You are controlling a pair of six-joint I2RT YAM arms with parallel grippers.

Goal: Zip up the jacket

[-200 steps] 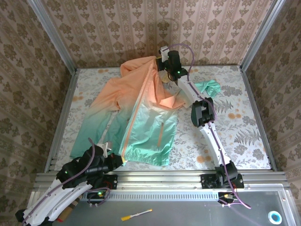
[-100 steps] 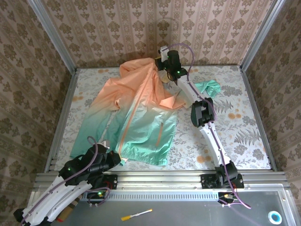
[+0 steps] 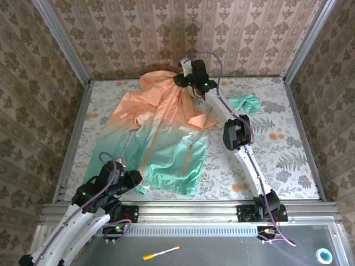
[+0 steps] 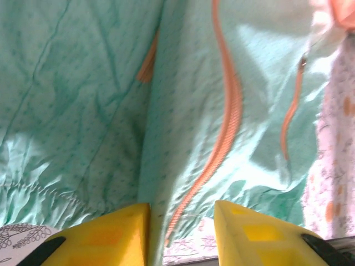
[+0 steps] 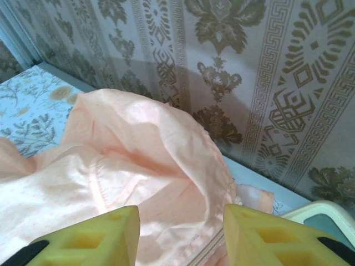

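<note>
Jacket point(image 3: 161, 138) lies spread on the surface point(image 3: 277, 149), its peach hood toward the far wall and its teal hem at the near edge, so its long axis runs away from the arm bases. The orange zipper point(image 4: 227, 116) follows that line, leaning slightly left toward the hem. Its lower end lies just ahead of the left gripper point(image 4: 181, 213), whose fingers stand apart and hold nothing, while the right gripper point(image 5: 180, 213) hovers over the hood end, fingers likewise apart and empty.
</note>
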